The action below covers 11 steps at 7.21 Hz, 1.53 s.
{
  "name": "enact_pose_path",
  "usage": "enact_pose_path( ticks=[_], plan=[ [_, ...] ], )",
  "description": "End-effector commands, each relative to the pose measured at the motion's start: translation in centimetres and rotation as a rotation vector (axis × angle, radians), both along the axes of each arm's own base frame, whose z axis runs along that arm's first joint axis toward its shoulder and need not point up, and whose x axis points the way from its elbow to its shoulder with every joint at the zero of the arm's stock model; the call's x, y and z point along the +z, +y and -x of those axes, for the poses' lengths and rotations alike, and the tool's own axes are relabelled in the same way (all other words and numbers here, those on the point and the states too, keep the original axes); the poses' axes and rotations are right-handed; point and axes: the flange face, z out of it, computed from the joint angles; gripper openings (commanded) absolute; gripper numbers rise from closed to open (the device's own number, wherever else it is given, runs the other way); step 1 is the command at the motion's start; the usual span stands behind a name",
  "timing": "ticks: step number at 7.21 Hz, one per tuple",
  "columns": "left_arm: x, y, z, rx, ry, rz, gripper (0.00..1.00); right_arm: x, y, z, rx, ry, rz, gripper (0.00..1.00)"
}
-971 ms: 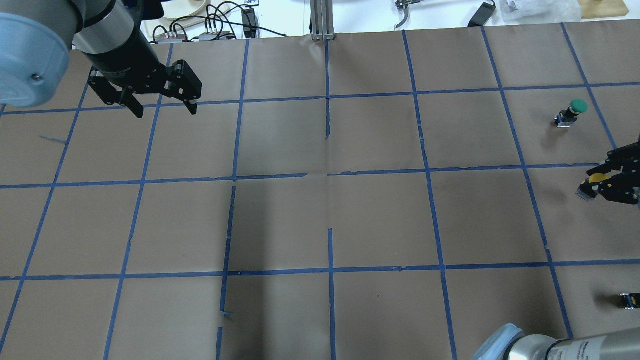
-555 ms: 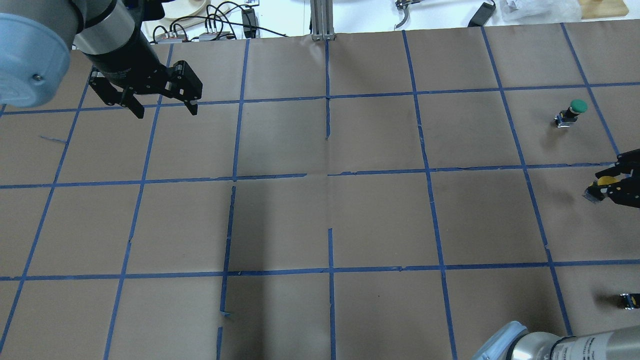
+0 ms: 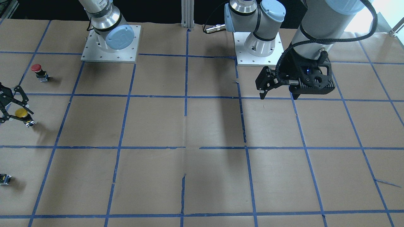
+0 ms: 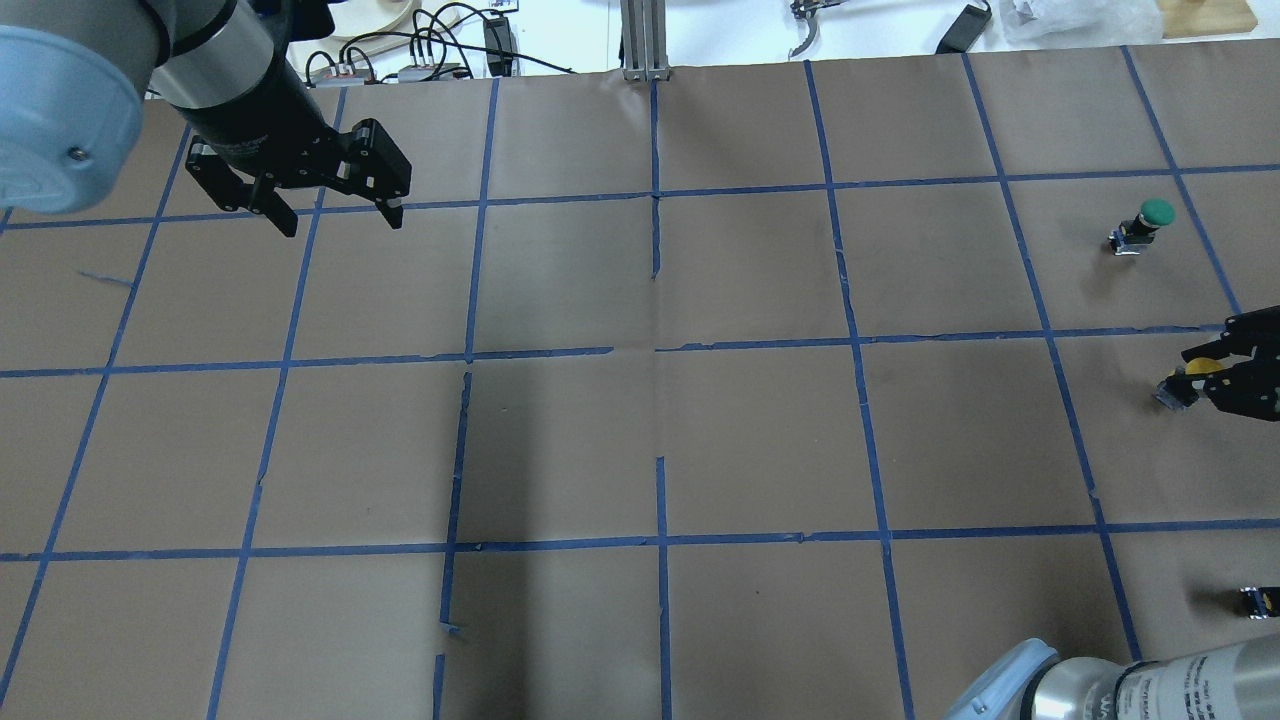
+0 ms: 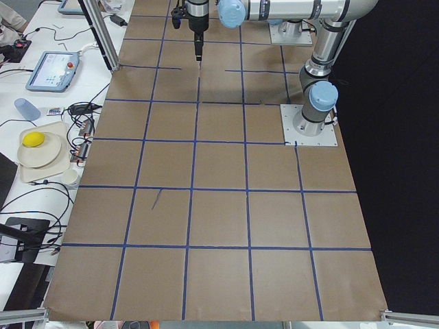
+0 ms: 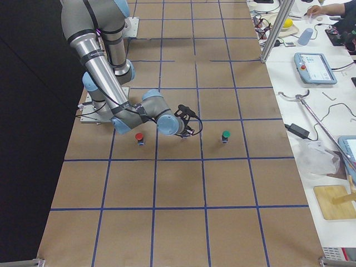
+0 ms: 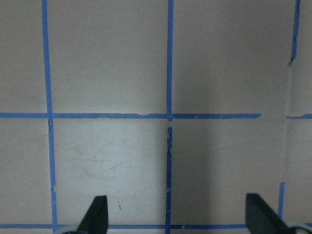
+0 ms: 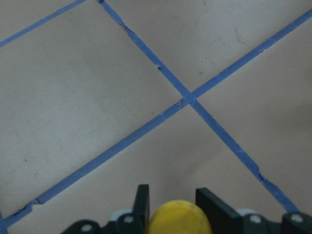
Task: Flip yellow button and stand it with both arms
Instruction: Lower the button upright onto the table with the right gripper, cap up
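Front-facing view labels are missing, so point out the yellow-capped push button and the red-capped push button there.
yellow-capped push button (image 3: 21, 112): front-facing view, on its round cap.
red-capped push button (image 3: 36, 67): front-facing view, on its round cap.

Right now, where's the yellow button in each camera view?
Front-facing: button at the far left edge, in the right end effector.
Overhead: button at the far right edge.
Exterior left: not in it.
Exterior right: mid-frame at the near arm's tip, too small to make out.
Left wrist: not in it.
Right wrist: button at bottom centre.
Landmark: the right end effector around it.
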Motion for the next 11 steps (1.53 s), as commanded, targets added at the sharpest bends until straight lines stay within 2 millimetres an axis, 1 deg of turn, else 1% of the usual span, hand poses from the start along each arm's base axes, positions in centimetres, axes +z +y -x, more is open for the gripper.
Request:
enact_pose_path(
  ticks=[1, 3, 5, 6, 7, 8, 9, 10, 11],
  plan=[
    [-0.1, 0.0, 0.0, 0.000, 0.003, 0.000, 1.00, -0.3, 0.3, 0.4, -0.012, -0.007, -0.006, 0.35],
    [0.0, -0.1, -0.1, 0.001, 0.003, 0.003, 1.00, -0.1, 0.2, 0.6, -0.024, -0.006, -0.006, 0.77],
    [0.0, -0.1, -0.1, 0.001, 0.003, 0.003, 1.00, -0.1, 0.2, 0.6, -0.036, -0.009, -0.012, 0.89],
    [0.1, 0.0, 0.0, 0.001, 0.003, 0.004, 1.00, 0.6, 0.3, 0.7, -0.072, -0.008, -0.023, 0.96],
    [0.0, 0.0, 0.0, 0.000, 0.003, 0.003, 1.00, 1.5, -0.2, 1.3, -0.096, 0.004, -0.031, 0.99],
    [0.0, 0.0, 0.0, 0.000, 0.003, 0.003, 1.00, 2.9, -0.9, 1.4, -0.122, 0.013, -0.047, 0.99],
    [0.2, 0.1, 0.0, 0.000, 0.003, 0.006, 1.00, 5.2, -0.9, 0.8, -0.197, -0.003, -0.128, 1.00],
    [0.2, 0.0, 0.0, 0.001, 0.003, 0.006, 1.00, 8.7, -1.3, -1.1, -0.275, 0.034, -0.190, 1.00],
    [0.3, 0.0, 0.0, 0.001, 0.003, 0.007, 1.00, 11.8, -1.8, -4.3, -0.396, 0.089, -0.270, 1.00]
  ],
)
